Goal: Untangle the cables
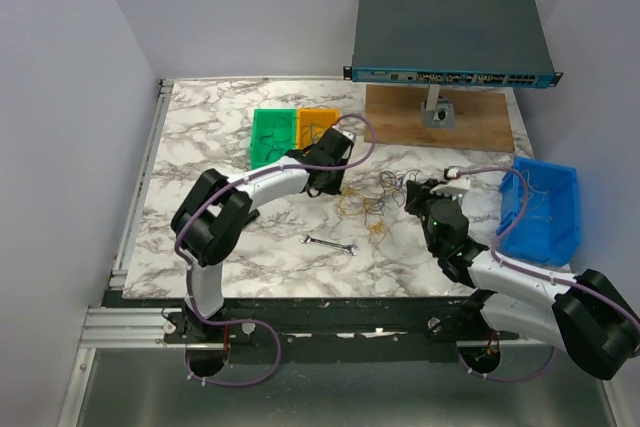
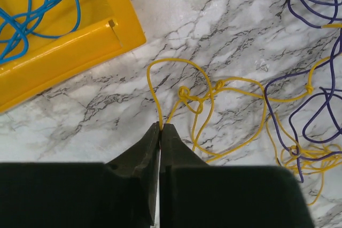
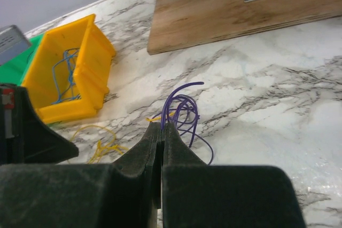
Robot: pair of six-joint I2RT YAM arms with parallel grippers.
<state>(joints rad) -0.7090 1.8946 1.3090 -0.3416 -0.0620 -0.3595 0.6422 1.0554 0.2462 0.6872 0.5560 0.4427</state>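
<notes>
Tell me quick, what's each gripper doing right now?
Left gripper: closed, pinching the yellow cable at its tips.
Right gripper: closed, pinching the purple cable at its tips.

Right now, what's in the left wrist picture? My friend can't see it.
The left end effector, shut, pinches a knotted yellow wire lying on a marble table. Purple wires tangle with it at the right, and a yellow bin holding blue wire sits at the upper left.

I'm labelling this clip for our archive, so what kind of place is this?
Probably a robotics lab test cell: left arm and right arm mounted at a walled-in marble-pattern table, coloured sorting bins, tangled cables.
</notes>
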